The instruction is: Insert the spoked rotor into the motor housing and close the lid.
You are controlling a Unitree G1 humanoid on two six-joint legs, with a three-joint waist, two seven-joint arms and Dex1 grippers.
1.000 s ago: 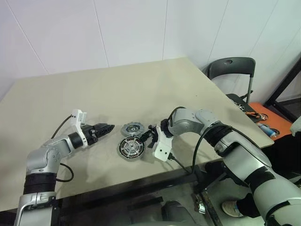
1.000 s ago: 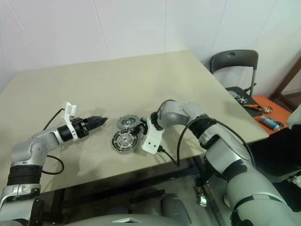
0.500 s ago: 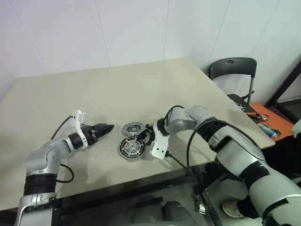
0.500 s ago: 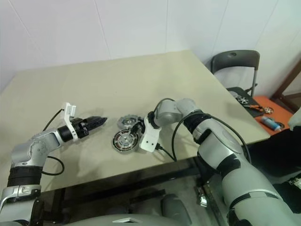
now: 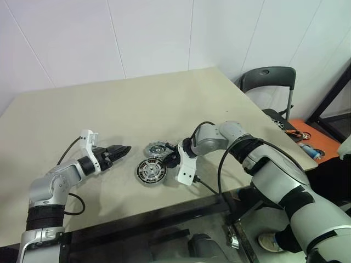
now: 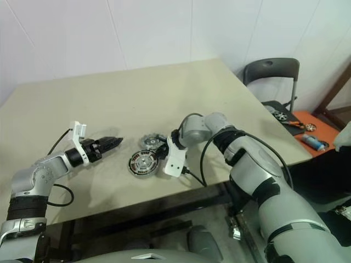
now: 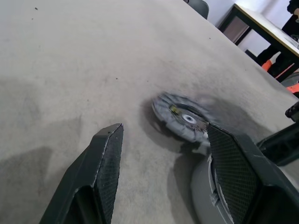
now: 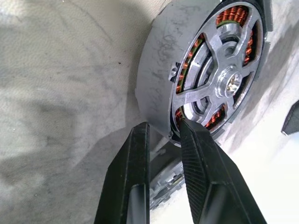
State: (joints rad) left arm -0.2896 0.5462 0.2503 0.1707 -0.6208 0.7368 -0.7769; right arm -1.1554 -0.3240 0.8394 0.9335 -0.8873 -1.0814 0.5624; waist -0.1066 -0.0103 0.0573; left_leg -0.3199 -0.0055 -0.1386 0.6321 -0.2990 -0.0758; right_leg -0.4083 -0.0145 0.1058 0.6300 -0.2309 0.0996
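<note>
Silver-grey jointed arms, black bands, white wrist blocks, black cables, black-fingered pincers

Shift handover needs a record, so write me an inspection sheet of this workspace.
Surface: beige table, bare apart from the parts.
Job's things: round grey motor housing with copper windings, near the front edge; spoked piece seated inside. Grey notched lid flat just behind it.
Clutter: nothing seen on the table.
Tools: left tool open, hovering left of the parts; right tool pinching the housing's rim.
Cables: black cables at both wrists.
Surroundings: white wall, dark chair, orange surface with small items.
</note>
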